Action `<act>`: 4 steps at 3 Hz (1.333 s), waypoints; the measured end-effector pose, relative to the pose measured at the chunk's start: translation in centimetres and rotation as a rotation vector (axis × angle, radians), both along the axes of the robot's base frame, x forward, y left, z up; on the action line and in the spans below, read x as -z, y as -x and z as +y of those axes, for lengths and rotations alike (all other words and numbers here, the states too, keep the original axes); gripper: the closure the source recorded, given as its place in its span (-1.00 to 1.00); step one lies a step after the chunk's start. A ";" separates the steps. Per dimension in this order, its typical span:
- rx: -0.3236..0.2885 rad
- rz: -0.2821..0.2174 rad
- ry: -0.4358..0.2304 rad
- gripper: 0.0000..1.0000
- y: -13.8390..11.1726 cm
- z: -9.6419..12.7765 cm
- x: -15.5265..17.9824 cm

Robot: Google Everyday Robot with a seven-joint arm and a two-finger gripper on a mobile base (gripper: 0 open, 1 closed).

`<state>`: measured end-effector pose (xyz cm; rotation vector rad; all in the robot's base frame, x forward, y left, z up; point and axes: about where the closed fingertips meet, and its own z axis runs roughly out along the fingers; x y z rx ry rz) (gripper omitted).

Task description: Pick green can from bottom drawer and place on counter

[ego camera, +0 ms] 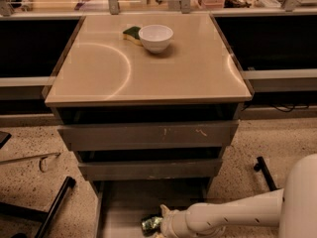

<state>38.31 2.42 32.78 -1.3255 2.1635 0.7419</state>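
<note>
1. Nearest, at the bottom edge: the bottom drawer (130, 202) stands pulled open towards the viewer. It is wide and shallow, with a flat dull grey metal floor and low side walls.
2. On that floor, near the drawer's front and a little right of middle, lies the green can (148, 224) – small, shiny, dark green. It seems to rest on its side with its long axis running roughly left to right; which end faces which way cannot be told.
3. The gripper (160, 221) is at the can's right end, touching or almost touching it. It is spread apart, not clamped on the can.
4. A smooth, rounded white arm (233, 214) reaches in from the right to the gripper.
5. Above and behind, two scuffed grey drawers (148, 135) sit pushed in, one over the other.
6. On top, the counter (163, 76) – square, glossy beige, thin-edged, with a faint curved reflection on its left half.
7. At its far edge, a round white bowl (156, 37), with a green-yellow sponge (132, 33) just to its left.
</note>
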 end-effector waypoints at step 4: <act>0.102 -0.155 -0.065 -1.00 -7.1 -0.2 5.9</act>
